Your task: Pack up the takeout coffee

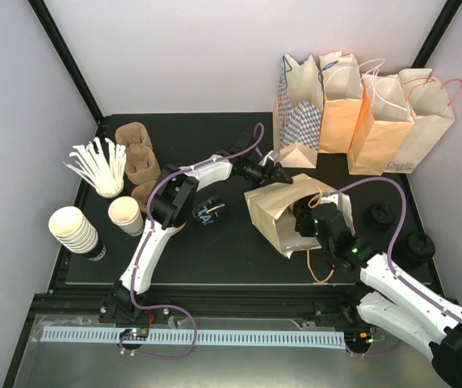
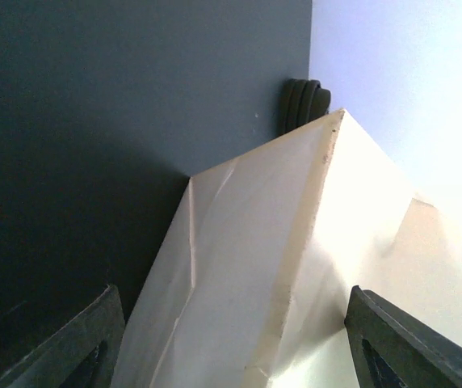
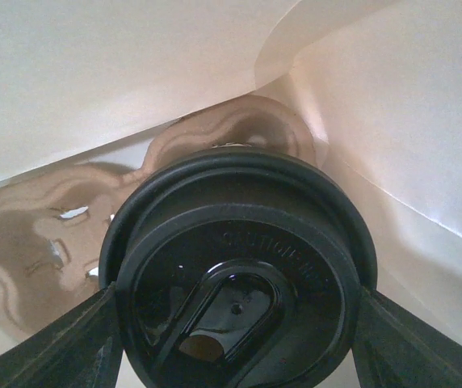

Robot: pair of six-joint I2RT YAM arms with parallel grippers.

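Observation:
A kraft paper bag lies on its side in the middle of the table, mouth toward the right arm. My right gripper reaches into it. In the right wrist view the right gripper is shut on the takeout coffee; only its round black lid shows, and the cup's white side is hidden. A brown pulp carrier lies behind it inside the bag. My left gripper is open at the bag's far edge. In the left wrist view its gripper straddles the bag's rim with the fingers wide apart.
A black cup with pale lettering lies by the left arm. Cream cup stacks and stirrers stand at the left, with pulp carriers behind. Several paper bags stand at the back. Black lids sit at the right.

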